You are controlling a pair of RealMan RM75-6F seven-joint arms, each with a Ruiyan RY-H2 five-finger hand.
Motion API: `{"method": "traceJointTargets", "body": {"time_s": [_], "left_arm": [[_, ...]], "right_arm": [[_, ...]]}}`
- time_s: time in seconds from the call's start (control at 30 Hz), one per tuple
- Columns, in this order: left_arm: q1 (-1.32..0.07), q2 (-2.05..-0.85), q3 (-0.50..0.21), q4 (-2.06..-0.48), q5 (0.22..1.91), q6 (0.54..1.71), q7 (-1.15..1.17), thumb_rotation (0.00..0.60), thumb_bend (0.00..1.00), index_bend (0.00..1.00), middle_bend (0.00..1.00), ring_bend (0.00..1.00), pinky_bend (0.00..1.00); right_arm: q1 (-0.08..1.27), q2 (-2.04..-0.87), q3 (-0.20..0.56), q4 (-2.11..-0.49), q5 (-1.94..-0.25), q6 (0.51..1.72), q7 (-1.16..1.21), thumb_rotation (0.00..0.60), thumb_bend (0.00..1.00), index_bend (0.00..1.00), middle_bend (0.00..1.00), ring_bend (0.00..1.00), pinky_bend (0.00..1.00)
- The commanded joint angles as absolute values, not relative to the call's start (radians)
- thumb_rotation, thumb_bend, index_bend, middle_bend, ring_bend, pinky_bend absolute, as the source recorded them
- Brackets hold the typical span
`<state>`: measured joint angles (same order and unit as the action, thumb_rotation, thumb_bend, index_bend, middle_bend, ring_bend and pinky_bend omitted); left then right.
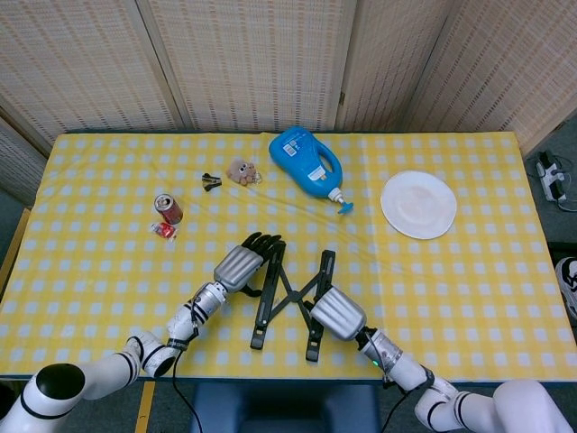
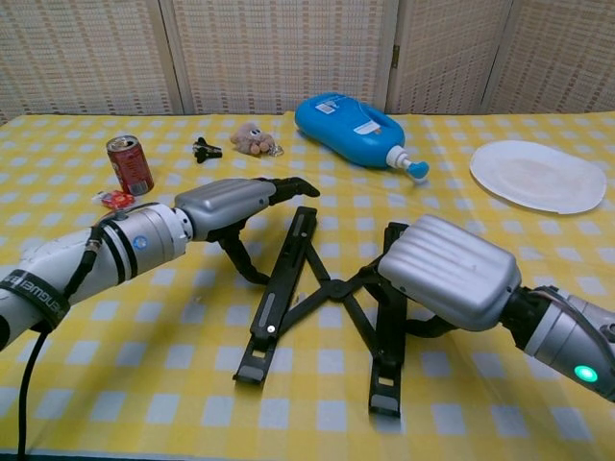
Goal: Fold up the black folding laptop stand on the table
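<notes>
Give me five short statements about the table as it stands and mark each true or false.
1. The laptop stand is folded completely flat. False: its two rails are apart, cross-links spread.
2. The blue bottle lies on its side. True.
3. The red can stands on the white plate. False: it stands on the cloth, far left of the plate.
4. The right hand is at the stand's right rail. True.
5. The left hand holds the can. False: it is at the left rail.

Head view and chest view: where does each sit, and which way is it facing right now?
Head view: high up, looking steeply down on the whole table; both forearms and hands show.
Chest view: low at the table's near edge, looking slantwise down across it toward the screen; left hand and right hand loom large.
Shared: both hands, the laptop stand, blue bottle.
</notes>
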<state>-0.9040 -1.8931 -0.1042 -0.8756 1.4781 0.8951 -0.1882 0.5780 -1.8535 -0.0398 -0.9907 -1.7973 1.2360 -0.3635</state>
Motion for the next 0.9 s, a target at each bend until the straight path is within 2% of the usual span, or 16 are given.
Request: {"method": "traceJointTargets", "body": {"time_s": [0.03, 0.67, 0.73, 0.8, 0.9], "left_arm": [[-0.905, -1.892, -0.105, -0.883, 1.476, 0.892, -0.19, 0.6, 0.15, 0.0, 0.04, 0.0, 0.0], [-0.91, -1.884, -0.112, -0.936, 1.464, 0.884, -0.168, 0.6, 0.15, 0.0, 0.04, 0.0, 0.0], [-0.904, -1.873, -0.117, -0.944, 1.458, 0.892, -0.165, 0.6, 0.15, 0.0, 0.03, 0.0, 0.0], [-0.894, -1.853, -0.122, -0.958, 1.453, 0.907, -0.163, 0.6, 0.15, 0.0, 0.03, 0.0, 0.0], [-0.878, -1.814, -0.127, -0.991, 1.449, 0.929, -0.157, 0.6, 0.15, 0.0, 0.02, 0.0, 0.0]], "right_arm": [[0.584, -1.865, -0.039, -0.988, -1.801, 1.238, -0.368, 0.6, 0.21, 0.59, 0.79, 0.79, 0.79], [0.622, -1.923, -0.021, -1.023, -1.794, 1.216, -0.425, 0.6, 0.21, 0.59, 0.79, 0.78, 0.79], [0.627, -1.896, -0.026, -1.067, -1.791, 1.201, -0.424, 0.6, 0.21, 0.54, 0.74, 0.76, 0.79], [0.636, -1.849, -0.029, -1.144, -1.78, 1.17, -0.419, 0.6, 0.21, 0.43, 0.65, 0.71, 0.79], [0.664, -1.757, -0.032, -1.284, -1.757, 1.096, -0.397, 0.6, 0.21, 0.28, 0.5, 0.6, 0.72]]}}
